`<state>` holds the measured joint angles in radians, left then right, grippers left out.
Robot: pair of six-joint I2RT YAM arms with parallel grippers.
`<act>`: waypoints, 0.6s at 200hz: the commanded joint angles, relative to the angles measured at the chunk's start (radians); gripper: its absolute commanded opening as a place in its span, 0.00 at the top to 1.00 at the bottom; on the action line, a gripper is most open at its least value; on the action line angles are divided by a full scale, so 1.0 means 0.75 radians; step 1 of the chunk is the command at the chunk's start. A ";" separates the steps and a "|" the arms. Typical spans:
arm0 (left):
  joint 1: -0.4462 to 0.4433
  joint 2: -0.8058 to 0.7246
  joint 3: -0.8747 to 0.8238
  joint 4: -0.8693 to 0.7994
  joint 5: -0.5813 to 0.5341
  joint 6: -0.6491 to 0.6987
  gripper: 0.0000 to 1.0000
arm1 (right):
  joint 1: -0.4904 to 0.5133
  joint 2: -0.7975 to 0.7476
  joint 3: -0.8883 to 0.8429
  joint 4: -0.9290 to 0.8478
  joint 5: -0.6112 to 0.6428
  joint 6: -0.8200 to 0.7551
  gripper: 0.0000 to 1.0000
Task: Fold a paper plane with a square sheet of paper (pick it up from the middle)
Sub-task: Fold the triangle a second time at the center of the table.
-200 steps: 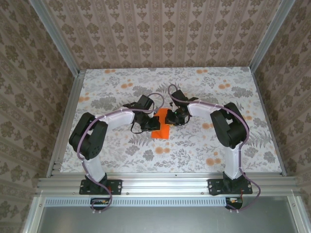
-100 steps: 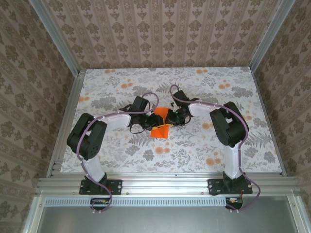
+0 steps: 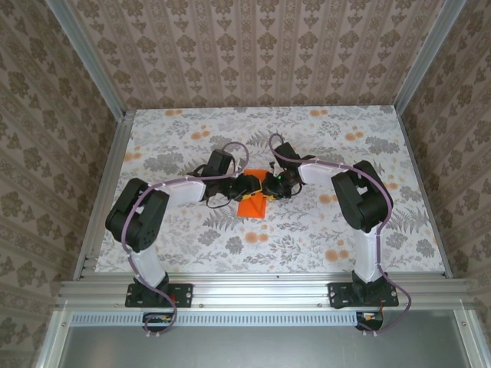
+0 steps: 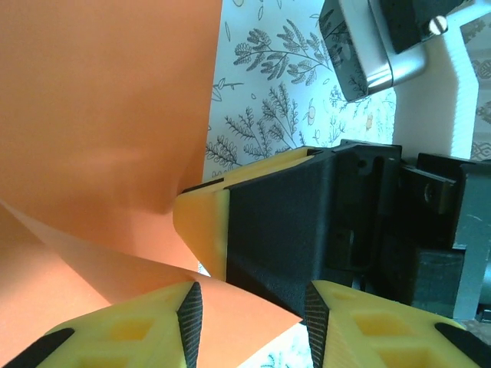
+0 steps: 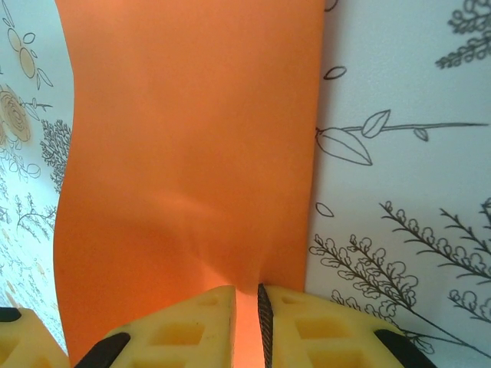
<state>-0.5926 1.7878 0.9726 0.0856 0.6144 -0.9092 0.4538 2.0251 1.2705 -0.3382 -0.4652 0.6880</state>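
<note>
The square sheet of paper point(image 5: 184, 153), creased orange: right gripper point(image 5: 245, 295) pinches it; left gripper point(image 4: 252, 299) seemingly parted.

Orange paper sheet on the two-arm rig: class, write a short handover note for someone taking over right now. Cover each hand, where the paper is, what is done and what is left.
Right hand: shut on the orange paper sheet, pinching one edge.
Left hand: open, with a corner flap of the sheet lying between its fingers, not clamped.
Paper: mid-table between the two hands, over the floral tablecloth.
Done: sheet taken in hand and bent, one flap lying over another layer.
Left: the creases that make a pointed plane; no dart shape yet.
</note>
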 commanded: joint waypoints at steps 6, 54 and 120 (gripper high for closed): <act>0.015 0.041 -0.024 0.058 0.008 -0.030 0.58 | -0.012 0.043 -0.038 -0.022 -0.009 0.036 0.81; 0.025 0.067 -0.045 0.115 -0.017 -0.062 0.68 | -0.038 0.025 -0.073 0.083 -0.114 0.100 0.84; 0.029 0.090 -0.052 0.105 -0.035 -0.055 0.76 | -0.085 -0.126 -0.136 0.221 -0.207 0.140 0.82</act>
<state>-0.5751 1.8374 0.9417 0.1490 0.5980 -0.9482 0.4046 2.0048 1.1915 -0.2073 -0.5858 0.7788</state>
